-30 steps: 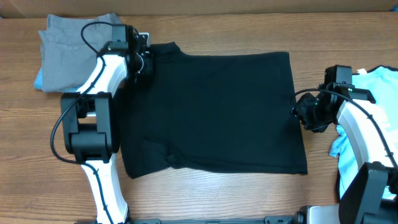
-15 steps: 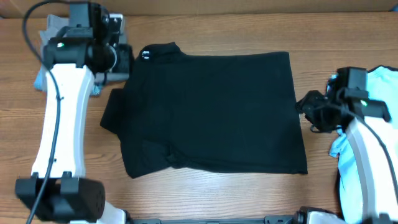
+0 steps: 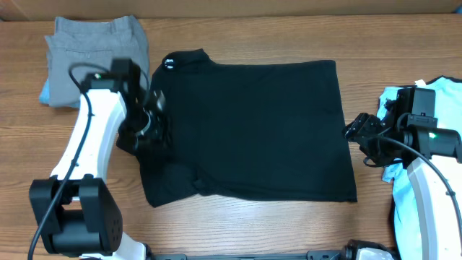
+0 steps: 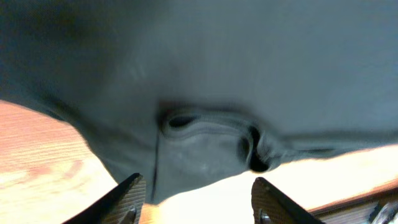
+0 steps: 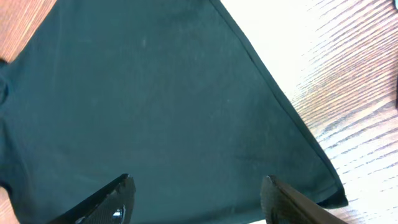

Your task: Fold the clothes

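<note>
A second ago the left gripper [image 3: 154,128] stood at the collar of the black T-shirt [image 3: 253,130], close to the white neck label [image 3: 170,63]. Half a second ago it was up beside the grey trousers [image 3: 94,50]. Now it is over the shirt's left sleeve, at the 9 o'clock edge of the garment. The right gripper [image 3: 354,131] has hardly moved and is at the 3 o'clock edge as before.

The shirt lies flat in the middle of the table [image 3: 253,224], with the collar towards 10 o'clock. In the left wrist view the fingers [image 4: 127,200] are spread with nothing between them, and a wrinkled fold of the black sleeve lies just ahead of them, towards 12 o'clock. In the right wrist view the fingers [image 5: 115,198] are also spread and empty, with the smooth black cloth and its corner ahead of them. The light blue T-shirt [image 3: 449,85] lies at 3 o'clock on the table, behind the right arm, and the trousers are at 10 o'clock.
</note>
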Controlling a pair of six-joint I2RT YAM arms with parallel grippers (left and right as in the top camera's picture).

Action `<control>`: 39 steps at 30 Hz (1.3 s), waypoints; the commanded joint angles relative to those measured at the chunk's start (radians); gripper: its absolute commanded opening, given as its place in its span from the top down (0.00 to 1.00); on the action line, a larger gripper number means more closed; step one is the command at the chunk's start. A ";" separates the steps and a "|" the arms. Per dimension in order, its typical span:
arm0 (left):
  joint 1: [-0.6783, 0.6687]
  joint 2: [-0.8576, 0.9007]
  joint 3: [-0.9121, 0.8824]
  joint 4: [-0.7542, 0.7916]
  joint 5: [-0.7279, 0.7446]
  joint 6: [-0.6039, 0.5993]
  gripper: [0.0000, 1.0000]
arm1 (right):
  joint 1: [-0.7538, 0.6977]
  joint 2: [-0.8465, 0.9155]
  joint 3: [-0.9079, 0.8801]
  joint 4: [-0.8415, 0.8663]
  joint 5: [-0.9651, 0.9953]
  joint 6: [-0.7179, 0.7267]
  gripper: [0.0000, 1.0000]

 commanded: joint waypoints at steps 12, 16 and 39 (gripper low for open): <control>-0.035 0.007 -0.335 0.341 0.008 0.054 0.41 | 0.000 0.004 -0.002 0.012 0.020 -0.006 0.24; -0.035 0.007 -0.381 0.415 -0.007 0.053 0.53 | 0.000 0.004 -0.002 0.012 0.027 -0.006 0.23; -0.032 0.006 -0.082 0.092 -0.018 0.041 0.96 | -0.148 0.127 -0.071 -0.038 0.141 0.055 0.15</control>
